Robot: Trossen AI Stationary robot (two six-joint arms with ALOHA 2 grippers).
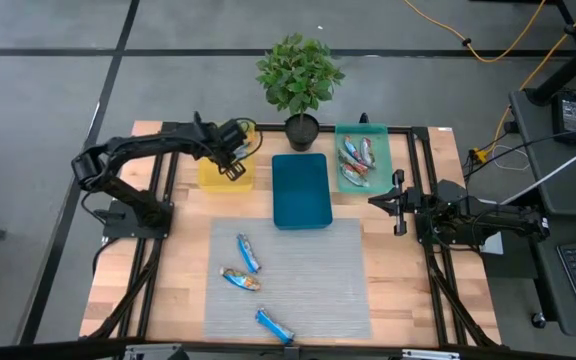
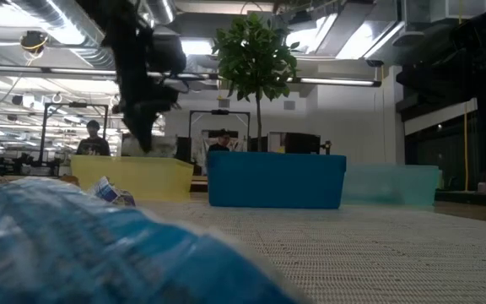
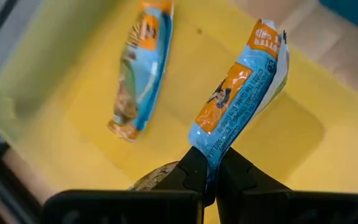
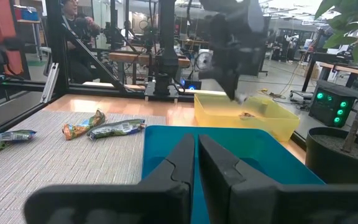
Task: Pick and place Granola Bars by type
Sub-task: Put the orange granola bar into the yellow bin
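Note:
My left gripper (image 1: 234,166) hangs over the yellow tray (image 1: 211,180), pointing steeply down, shut on a granola bar (image 3: 238,93) in a light-blue and orange wrapper. A second bar of that look (image 3: 138,68) lies flat on the tray's floor. Three more bars (image 1: 247,253) (image 1: 240,279) (image 1: 275,324) lie on the grey mat (image 1: 308,290). The teal tray (image 1: 376,135) holds several bars (image 1: 356,160). The blue tray (image 1: 300,190) stands between the other two. My right gripper (image 4: 196,155) waits shut at the table's right side, level, with nothing in it. My left gripper pinches the bar's near end (image 3: 209,149) between its two fingers, coming from above at a steep slant. The bar sticks out past the fingertips, along the fingers' line, over the yellow tray's floor. Whether its far end (image 3: 271,38) touches the tray, I cannot tell.
A potted plant (image 1: 300,80) stands at the far edge, between the yellow and teal trays. Black frame rails (image 1: 416,180) run along the table's sides. People (image 2: 93,137) show in the room beyond the table. Bare mat lies to the right of the loose bars.

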